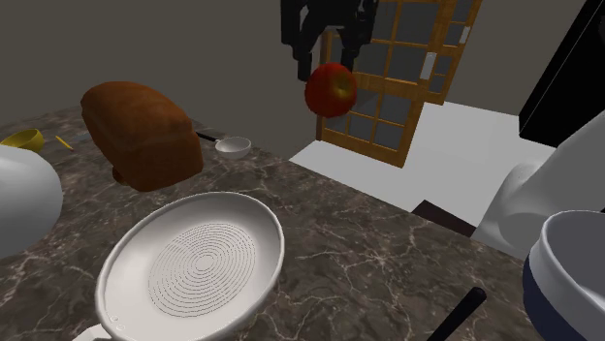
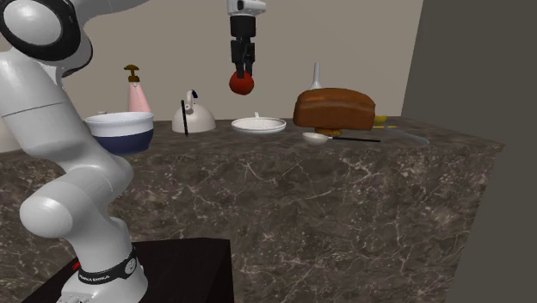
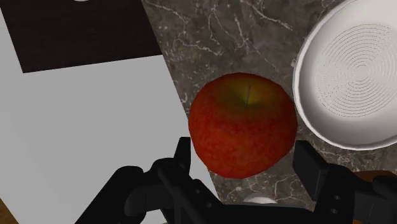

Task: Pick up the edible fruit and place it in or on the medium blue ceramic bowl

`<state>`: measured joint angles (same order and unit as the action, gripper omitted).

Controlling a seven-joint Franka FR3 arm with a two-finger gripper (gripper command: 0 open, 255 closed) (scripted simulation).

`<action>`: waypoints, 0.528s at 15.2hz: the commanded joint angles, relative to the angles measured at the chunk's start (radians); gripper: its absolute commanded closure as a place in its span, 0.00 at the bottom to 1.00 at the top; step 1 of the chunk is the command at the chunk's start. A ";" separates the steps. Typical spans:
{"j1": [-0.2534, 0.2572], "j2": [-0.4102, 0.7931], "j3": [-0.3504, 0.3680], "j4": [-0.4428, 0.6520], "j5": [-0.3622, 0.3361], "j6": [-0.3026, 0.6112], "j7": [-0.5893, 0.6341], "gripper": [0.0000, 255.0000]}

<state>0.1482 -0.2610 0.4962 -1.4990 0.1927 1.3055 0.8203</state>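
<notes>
The black two-finger tool (image 1: 330,48) is pinched on a round red apple with a yellowish top (image 1: 331,90). The apple is held in the air, well above the dark marbled table (image 1: 388,252), higher than and off to one side of the white round dish with a ringed centre (image 1: 199,262). The tool's upper part is cropped by the shoulder view's top edge. The white-and-dark-blue bowl (image 1: 572,276), well apart from the dish, is cut off at that view's lower right corner.

shoulder cam hugs the dark marbled counter (image 1: 378,242), second stands back beside the white arm (image 2: 43,129), wrist looks straight down, all sharing the round white ridged plate (image 1: 194,262)
</notes>
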 commanded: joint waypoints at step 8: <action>0.059 -0.315 -0.061 -0.225 0.122 -0.069 0.007 1.00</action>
<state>0.2001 -0.5502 0.4407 -1.7214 0.3049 1.2591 0.8204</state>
